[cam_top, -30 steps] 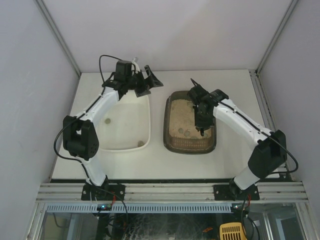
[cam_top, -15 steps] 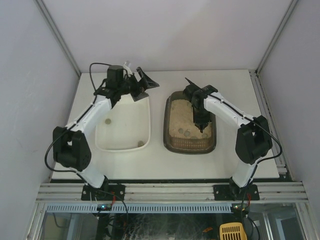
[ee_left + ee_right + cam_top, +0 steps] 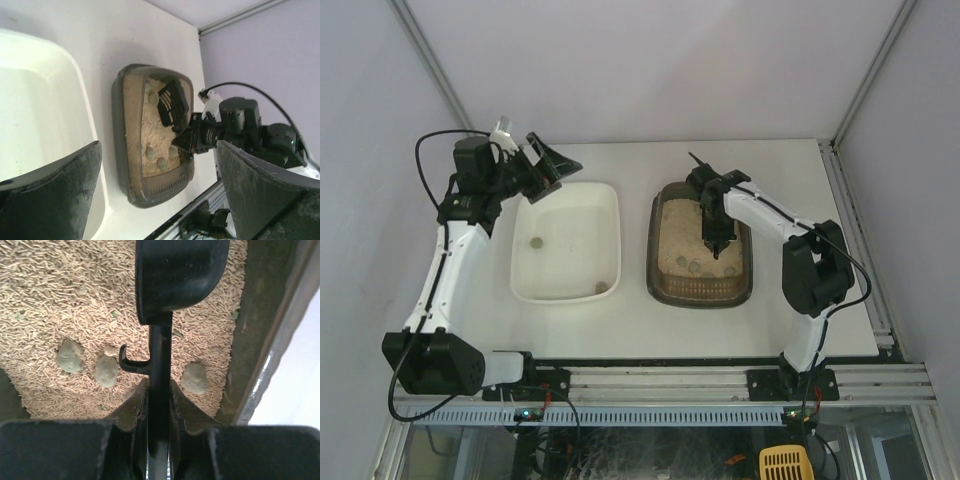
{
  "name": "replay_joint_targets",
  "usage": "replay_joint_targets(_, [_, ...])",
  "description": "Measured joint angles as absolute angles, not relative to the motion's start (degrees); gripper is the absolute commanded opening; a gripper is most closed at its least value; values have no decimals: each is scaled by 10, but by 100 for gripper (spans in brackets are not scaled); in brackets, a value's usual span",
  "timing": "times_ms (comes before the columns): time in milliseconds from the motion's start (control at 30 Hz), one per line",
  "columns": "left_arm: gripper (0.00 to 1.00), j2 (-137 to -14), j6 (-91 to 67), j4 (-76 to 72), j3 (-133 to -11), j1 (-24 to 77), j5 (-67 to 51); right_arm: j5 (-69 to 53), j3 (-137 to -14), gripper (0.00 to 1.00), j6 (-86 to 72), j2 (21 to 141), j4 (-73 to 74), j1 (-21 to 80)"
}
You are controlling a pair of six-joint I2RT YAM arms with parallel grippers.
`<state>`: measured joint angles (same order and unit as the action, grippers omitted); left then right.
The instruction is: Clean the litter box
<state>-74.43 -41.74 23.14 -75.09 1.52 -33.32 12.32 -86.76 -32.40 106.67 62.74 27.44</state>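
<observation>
Left arm (image 3: 450, 255) swung outward, leaving the white tray (image 3: 565, 296) uncovered.
Wide-open left fingers (image 3: 542, 166) hold nothing; right fingers (image 3: 159, 392) clamp scoop (image 3: 172, 102) inside litter box (image 3: 700, 300) rim.

Grey litter box (image 3: 653, 250) (white tray (image 3: 570, 245) beside)

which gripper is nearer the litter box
Right. The right gripper is over the litter box, shut on the scoop; the left gripper hangs open at the far left corner of the white tray.
</observation>
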Motion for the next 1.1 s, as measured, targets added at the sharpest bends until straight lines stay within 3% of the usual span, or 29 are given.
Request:
replay_joint_targets(800, [100,-735,-354,297,-712,9,-328,-139,-782,0,-336,1067,455,214])
replay_joint_targets(1100, [100,-735,-353,296,-708,8,-326,-214,-692,0,-366,983,420,196])
